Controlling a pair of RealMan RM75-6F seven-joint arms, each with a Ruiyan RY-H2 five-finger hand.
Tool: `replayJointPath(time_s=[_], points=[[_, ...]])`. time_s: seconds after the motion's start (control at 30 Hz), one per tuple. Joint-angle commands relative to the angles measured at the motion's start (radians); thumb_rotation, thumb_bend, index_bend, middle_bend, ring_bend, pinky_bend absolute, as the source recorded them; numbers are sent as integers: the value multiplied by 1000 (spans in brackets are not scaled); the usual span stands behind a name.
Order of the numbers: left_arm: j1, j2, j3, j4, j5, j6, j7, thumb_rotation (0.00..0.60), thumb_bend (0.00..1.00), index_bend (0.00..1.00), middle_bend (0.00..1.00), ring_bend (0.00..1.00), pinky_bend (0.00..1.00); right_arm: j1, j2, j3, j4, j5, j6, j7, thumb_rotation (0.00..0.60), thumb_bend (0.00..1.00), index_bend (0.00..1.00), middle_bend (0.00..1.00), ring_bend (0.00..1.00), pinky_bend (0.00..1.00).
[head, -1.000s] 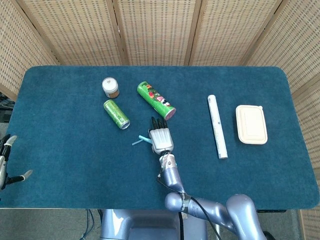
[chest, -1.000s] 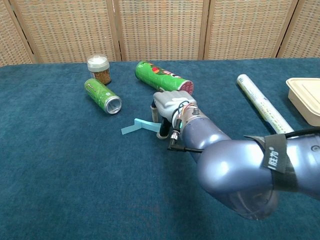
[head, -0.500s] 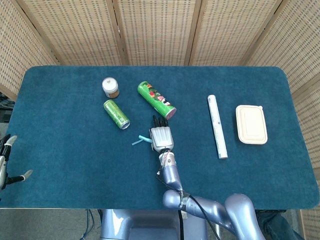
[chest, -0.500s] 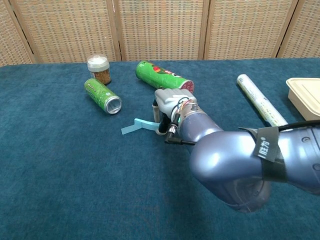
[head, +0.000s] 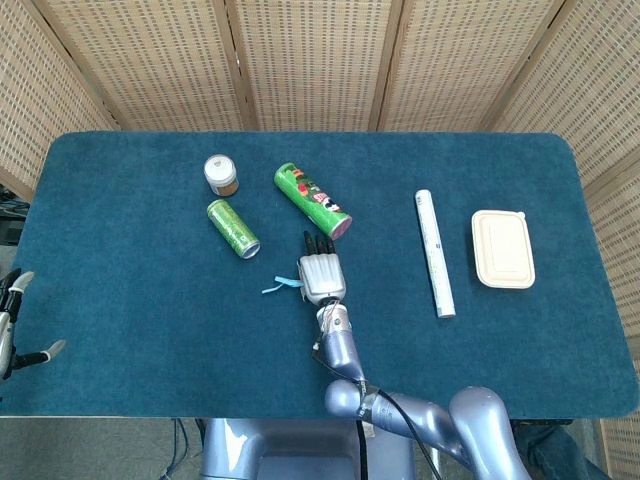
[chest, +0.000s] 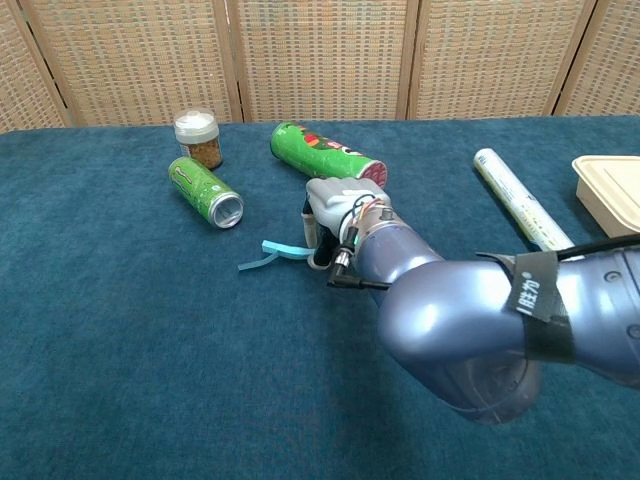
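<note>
A: From the head view, where does the right hand (head: 321, 276) sit?
B: Palm down mid-table, fingers pointing at the lying green tube (head: 313, 200). The light blue strip (head: 282, 286) pokes out at its left side, touching its thumb side.

A: And the left hand (head: 12, 325)?
B: At the table's left edge, fingers spread, holding nothing.

A: Does the chest view settle the grip?
B: Mostly. The right hand (chest: 340, 212) appears to pinch one end of the strip (chest: 270, 253), the rest curling on the blue cloth (chest: 120, 330). I judge this the pick-up step; next calls for a firm pinch and a straight lift, clear of the green can (chest: 205, 191).
</note>
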Motion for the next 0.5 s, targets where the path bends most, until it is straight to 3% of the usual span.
replayJointPath(time_s=[0.03,0.27,0.5], points=[[0,-1,1,0,1,1,1,600,170,0,0,0,0,-10,12,-10,-28,-17,11,12,600,440,621,0,0,0],[-2,-7,8,-1,8,0,15,600,170,0,0,0,0,-51,64,-40,-157,-75,55,48,600,440,627,0,0,0],[-53,3,-2,-3,55,-29,82,600,166,4,0,0,0,-97,176,-44,-332,-138,104,73,600,440,627,0,0,0]])
